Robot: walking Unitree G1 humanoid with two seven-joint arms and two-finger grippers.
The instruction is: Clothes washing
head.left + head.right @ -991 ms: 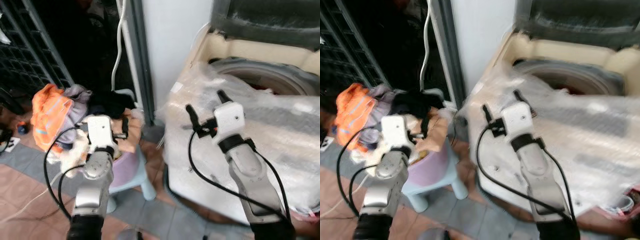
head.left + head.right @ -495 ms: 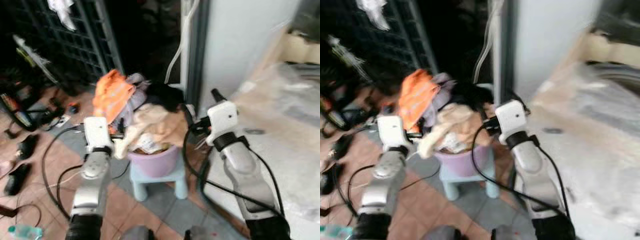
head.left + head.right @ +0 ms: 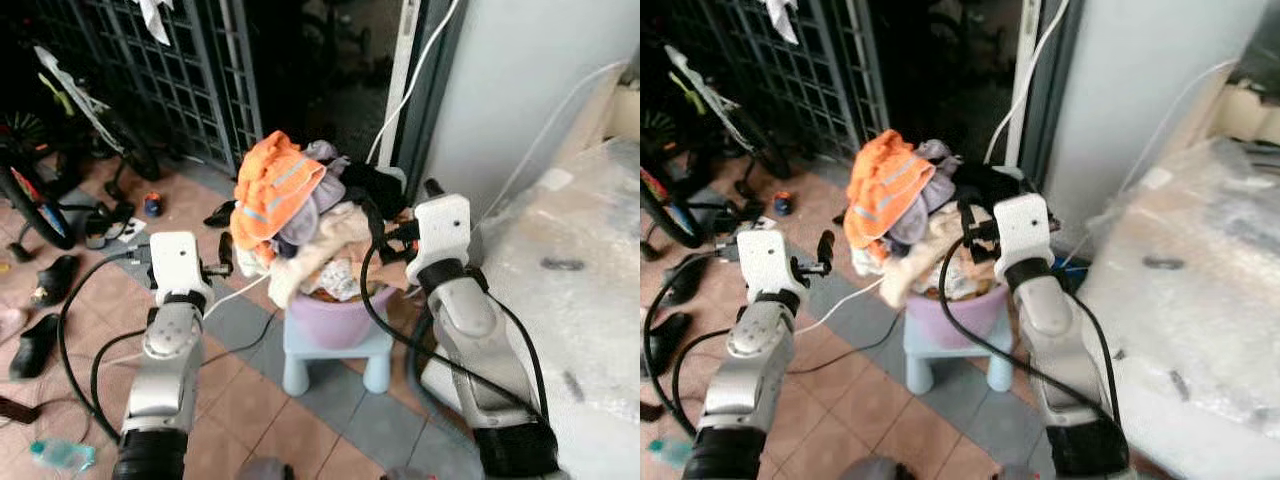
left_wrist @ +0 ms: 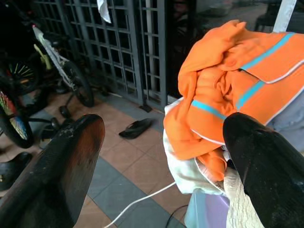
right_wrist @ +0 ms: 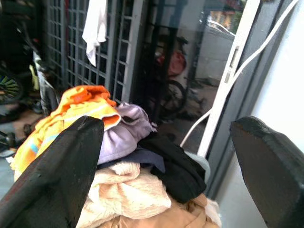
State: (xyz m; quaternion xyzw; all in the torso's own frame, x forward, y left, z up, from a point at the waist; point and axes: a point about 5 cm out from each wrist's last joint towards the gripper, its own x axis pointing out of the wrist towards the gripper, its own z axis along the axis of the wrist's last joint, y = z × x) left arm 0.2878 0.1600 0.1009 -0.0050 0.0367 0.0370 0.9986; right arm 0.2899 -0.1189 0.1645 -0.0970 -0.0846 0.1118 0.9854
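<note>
Facing the laundry now, the robot has the washing machine (image 3: 580,270) off at its right, a white body whose top is draped in clear plastic sheeting, and a grey metal grille (image 3: 190,70) at the back left with a bicycle (image 3: 60,120) leaning near it. Between them, on the tiled floor (image 3: 300,420), stands a small pale blue stool (image 3: 335,352), and on its seat sits a purple basin (image 3: 340,312) heaped well above its rim with the clothes pile (image 3: 320,225).

Topmost on the pile, toward its left edge, lies an orange garment (image 3: 275,190) with pale blue stripes; a lilac piece and a black one sit behind it, and cream and tan cloth spill over the basin's front rim.

Both arms are raised toward the load. The left gripper (image 4: 161,156) hangs just beside the left edge of the pile, its two fingers spread wide, with the orange garment framed between them but untouched. The right gripper (image 5: 166,161) hovers at the right edge of the basin, fingers likewise well apart, with nothing held.

My reading: this is the fetching step, with no garment taken yet. Next comes a reach down onto the heap, likely the orange piece since it lies loose on top, a firm pinch, then a carry across to the machine at the right. A white cable (image 3: 240,292) trails off the stool's left side and could snag.
</note>
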